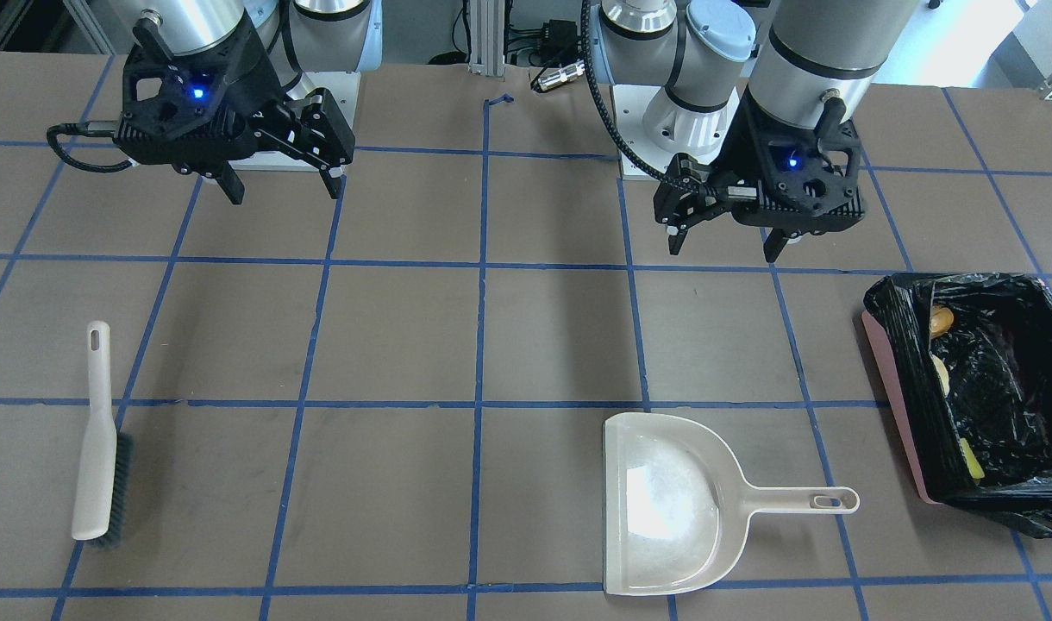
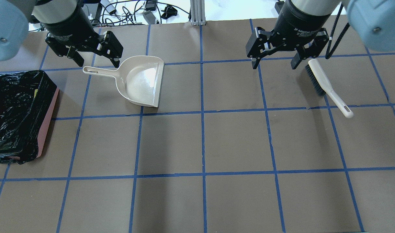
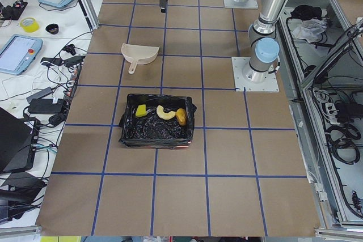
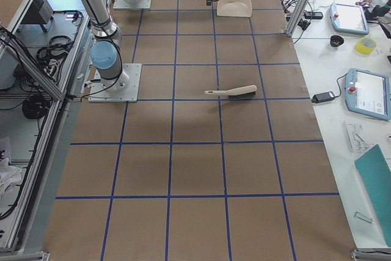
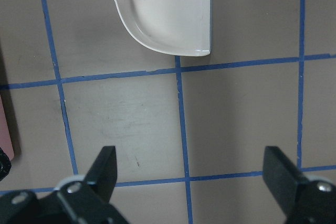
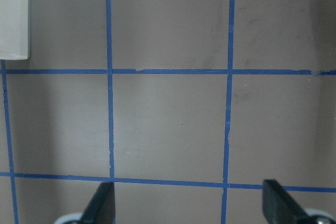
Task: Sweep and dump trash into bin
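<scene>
front view: left gripper point(image 1: 723, 250) and right gripper point(image 1: 284, 194) are hanging with jaws spread, holding nothing. left-end view: potato lump point(image 3: 181, 117), croissant piece point(image 3: 165, 113) and sponge point(image 3: 140, 110) are lying inside the bin point(image 3: 153, 135); dustpan point(image 3: 139, 55) is resting at its 12 o'clock.

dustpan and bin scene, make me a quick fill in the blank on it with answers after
1. All the trash lies inside the ____.
2. The dustpan rests on the table and is ____.
3. The brush lies on the side of the ____ arm.
4. The left gripper and right gripper both hang ____, holding nothing.
Missing words: bin; empty; right; open.
</scene>
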